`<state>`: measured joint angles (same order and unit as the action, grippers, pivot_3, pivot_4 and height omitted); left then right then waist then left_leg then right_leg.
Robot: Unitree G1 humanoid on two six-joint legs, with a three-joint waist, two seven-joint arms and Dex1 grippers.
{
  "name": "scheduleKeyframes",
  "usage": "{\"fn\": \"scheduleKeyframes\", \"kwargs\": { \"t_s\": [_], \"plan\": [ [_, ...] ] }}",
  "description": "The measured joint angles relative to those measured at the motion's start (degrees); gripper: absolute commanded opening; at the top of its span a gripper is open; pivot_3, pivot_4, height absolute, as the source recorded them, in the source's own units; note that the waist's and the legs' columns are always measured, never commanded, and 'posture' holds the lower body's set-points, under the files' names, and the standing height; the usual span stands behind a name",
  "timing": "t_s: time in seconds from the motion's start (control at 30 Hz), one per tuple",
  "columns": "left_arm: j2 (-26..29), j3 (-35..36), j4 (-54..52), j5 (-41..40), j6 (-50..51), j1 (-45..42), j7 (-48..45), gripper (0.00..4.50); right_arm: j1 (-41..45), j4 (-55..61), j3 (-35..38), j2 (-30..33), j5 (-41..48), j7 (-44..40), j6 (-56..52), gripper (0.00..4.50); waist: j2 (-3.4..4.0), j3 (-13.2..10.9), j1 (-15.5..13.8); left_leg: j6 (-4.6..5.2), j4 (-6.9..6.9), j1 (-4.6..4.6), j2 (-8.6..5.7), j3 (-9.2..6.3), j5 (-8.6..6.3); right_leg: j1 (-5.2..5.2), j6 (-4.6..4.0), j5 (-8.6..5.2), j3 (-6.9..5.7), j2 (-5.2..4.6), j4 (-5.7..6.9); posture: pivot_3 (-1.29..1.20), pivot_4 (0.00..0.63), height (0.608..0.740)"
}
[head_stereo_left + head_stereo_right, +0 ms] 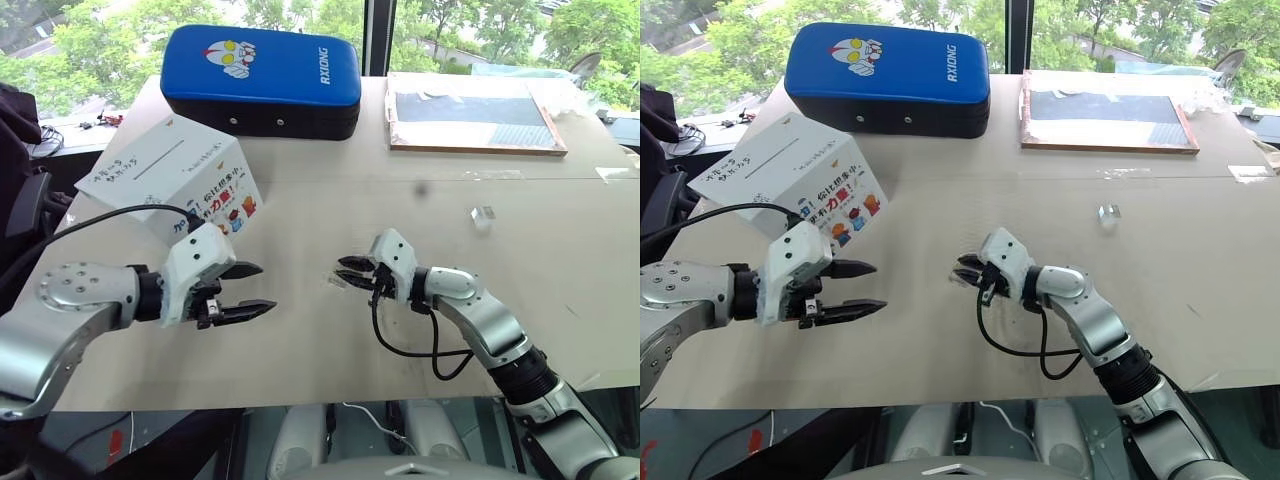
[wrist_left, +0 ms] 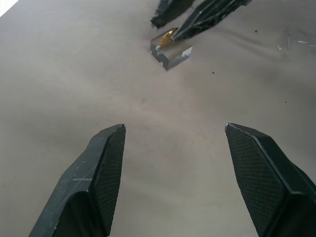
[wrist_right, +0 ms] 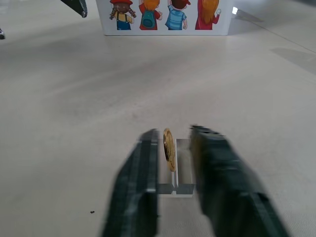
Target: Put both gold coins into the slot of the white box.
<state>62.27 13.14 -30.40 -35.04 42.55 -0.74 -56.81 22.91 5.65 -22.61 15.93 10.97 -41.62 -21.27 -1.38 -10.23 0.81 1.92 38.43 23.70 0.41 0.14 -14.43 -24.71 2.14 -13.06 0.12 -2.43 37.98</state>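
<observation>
The white box [image 1: 170,180] sits at the table's [image 1: 330,350] left edge, tilted, its slot [image 1: 159,169] on the upturned plain face. Just in front of it the left gripper [image 1: 258,290] hovers above the table with its fingers wide apart, holding nothing. Near the middle, the right gripper [image 3: 174,163] has its fingers drawn together around a gold coin [image 3: 169,148] standing on edge in a small clear block [image 3: 180,187]. Further right, another clear block [image 1: 483,215] lies well apart.

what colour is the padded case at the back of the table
Blue, with a black lower edge; the padded case shows best in the left eye view.
</observation>
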Motion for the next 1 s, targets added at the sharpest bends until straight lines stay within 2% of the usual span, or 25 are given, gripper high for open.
{"fn": "scheduleKeyframes", "kwargs": {
  "t_s": [0.27,0.37,0.6,0.8,1.0],
  "plan": [
    [-3.1,-0.2,0.8,-0.6,0.1,-1.8,0.8,3.28,0.0,0.4,0.1,0.0,0.1,-0.7,-0.7,0.09,0.0,0.0,0.0,0.0,0.0,-0.01,0.0,-0.03,0.0,0.0,0.0,0.0,-0.03,0.0,0.02,0.0,0.15,0.74],
    [-5.9,-0.1,1.9,-2.3,0.6,-4.0,1.7,3.28,0.0,1.9,2.1,-1.4,2.9,-0.5,-3.7,0.09,-0.01,0.0,0.0,0.0,0.01,0.0,0.0,-0.06,0.0,0.03,0.0,0.0,-0.06,-0.01,0.02,0.0,0.15,0.74],
    [-13.6,7.1,6.1,-15.5,6.4,-9.7,5.6,3.28,0.3,10.3,11.9,-6.5,19.9,0.2,-15.7,0.09,0.0,0.0,-0.1,0.0,0.04,-0.01,-0.01,-0.23,0.0,0.11,0.01,0.01,-0.21,-0.07,0.05,0.0,0.15,0.74],
    [-23.9,9.9,7.2,-31.9,9.8,-14.7,14.4,3.28,4.1,12.1,18.8,-14.3,33.5,6.5,-22.8,0.09,-0.02,0.0,0.0,-0.01,0.08,0.01,-0.04,-0.3,0.01,0.12,0.0,0.03,-0.26,-0.29,0.1,0.0,0.15,0.74],
    [-27.2,9.8,7.6,-41.3,10.0,-17.6,21.0,3.28,6.0,13.0,21.1,-15.7,39.2,10.5,-24.5,0.09,-0.01,0.0,0.0,-0.01,0.08,0.01,-0.13,-0.31,0.01,0.12,-0.01,0.04,-0.29,-0.22,0.11,0.0,0.15,0.74]
  ]
}}
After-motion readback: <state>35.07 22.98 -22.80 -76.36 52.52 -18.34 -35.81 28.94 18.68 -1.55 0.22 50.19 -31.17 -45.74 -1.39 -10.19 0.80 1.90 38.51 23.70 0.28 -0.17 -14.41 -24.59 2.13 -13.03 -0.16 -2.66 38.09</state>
